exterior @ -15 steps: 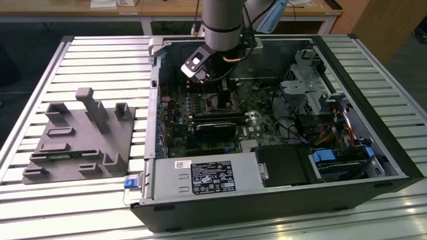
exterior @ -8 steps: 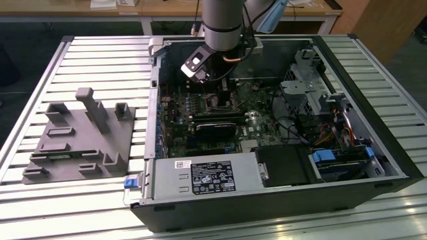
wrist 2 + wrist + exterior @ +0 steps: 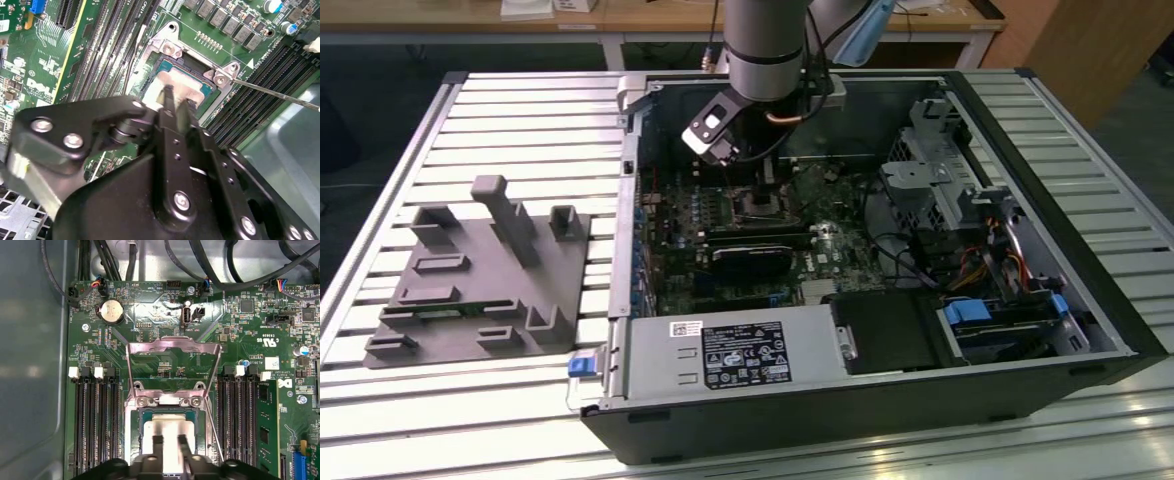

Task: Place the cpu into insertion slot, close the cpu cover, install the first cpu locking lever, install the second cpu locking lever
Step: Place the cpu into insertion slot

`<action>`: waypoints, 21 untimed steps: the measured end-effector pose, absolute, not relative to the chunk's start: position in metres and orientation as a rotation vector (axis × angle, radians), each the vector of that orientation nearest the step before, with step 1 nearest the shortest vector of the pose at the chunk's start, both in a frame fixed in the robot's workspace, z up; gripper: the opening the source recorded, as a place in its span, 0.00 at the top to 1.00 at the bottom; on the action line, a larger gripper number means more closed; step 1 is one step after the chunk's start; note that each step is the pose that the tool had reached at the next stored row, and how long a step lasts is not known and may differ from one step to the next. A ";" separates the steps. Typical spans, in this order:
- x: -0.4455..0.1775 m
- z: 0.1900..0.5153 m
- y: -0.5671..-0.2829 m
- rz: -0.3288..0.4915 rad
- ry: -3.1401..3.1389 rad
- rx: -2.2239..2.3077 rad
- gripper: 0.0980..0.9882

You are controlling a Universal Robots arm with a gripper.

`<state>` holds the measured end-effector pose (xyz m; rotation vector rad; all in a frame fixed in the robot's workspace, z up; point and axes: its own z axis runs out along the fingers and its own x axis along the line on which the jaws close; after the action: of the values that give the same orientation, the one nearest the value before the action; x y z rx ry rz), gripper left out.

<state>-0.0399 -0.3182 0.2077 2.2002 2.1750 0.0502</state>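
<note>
Hovering over one seated cpu (image 3: 168, 427), the gripper (image 3: 169, 439) stands slightly parted and empty, one cpu cover (image 3: 172, 343) raised.

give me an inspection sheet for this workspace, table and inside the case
surface: slatted metal table, carrying the open computer case
job's things: cpu lies in the socket, silvery face up; cpu cover hinged open, clear of the cpu; one locking lever looks unlatched, angled out beside the socket
clutter: grey fixture block on the table, at the exterior view's left of the case
grippers: pincer low over the cpu
cables: black cables run past the board's edge; coloured wires by the drive bay
surroundings: wooden bench behind the table
</note>
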 end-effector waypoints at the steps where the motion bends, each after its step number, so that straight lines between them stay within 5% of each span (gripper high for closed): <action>1: -0.040 0.208 -0.318 0.050 2.175 2.200 0.90; 4: -0.040 0.208 -0.318 0.050 2.175 2.200 0.99; 21: -0.036 0.205 -0.318 0.050 2.171 2.204 0.99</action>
<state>-0.0358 -0.3182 0.2052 2.2037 2.1714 0.0501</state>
